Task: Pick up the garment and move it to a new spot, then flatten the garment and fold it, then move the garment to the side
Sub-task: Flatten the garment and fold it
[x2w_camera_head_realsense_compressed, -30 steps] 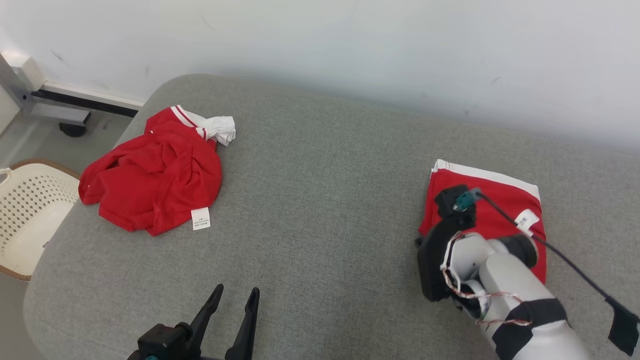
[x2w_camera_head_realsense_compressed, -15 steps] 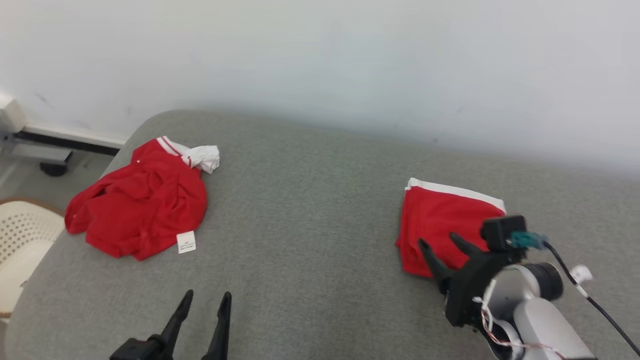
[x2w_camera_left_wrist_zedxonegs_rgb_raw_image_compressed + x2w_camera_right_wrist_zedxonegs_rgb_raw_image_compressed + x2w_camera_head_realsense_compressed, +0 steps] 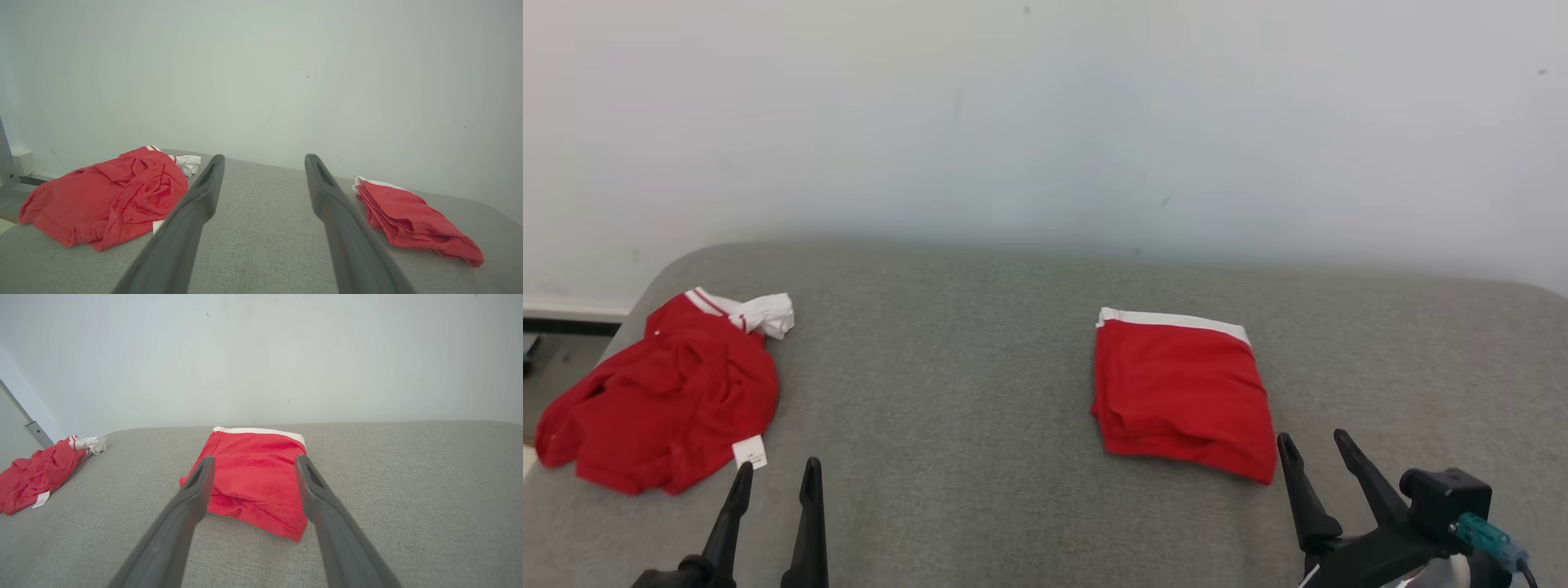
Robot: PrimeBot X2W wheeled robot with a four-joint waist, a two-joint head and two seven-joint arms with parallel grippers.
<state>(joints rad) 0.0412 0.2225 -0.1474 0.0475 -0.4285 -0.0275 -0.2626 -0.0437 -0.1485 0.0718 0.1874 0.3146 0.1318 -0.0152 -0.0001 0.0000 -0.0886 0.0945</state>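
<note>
Note that both tools stand spread and hold nothing: the left gripper (image 3: pixel 778 467) near the crumpled garment (image 3: pixel 662 408), the right gripper (image 3: pixel 1312 438) just beside the folded garment (image 3: pixel 1180 392), which lies flat on the right of the grey cushion (image 3: pixel 947 392). Expect light, limp fabric that sags and unfolds if you lift a single layer. Pinch all layers together at the near folded edge.

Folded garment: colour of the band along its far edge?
White band on the red folded garment; clearest in the right wrist view.
</note>
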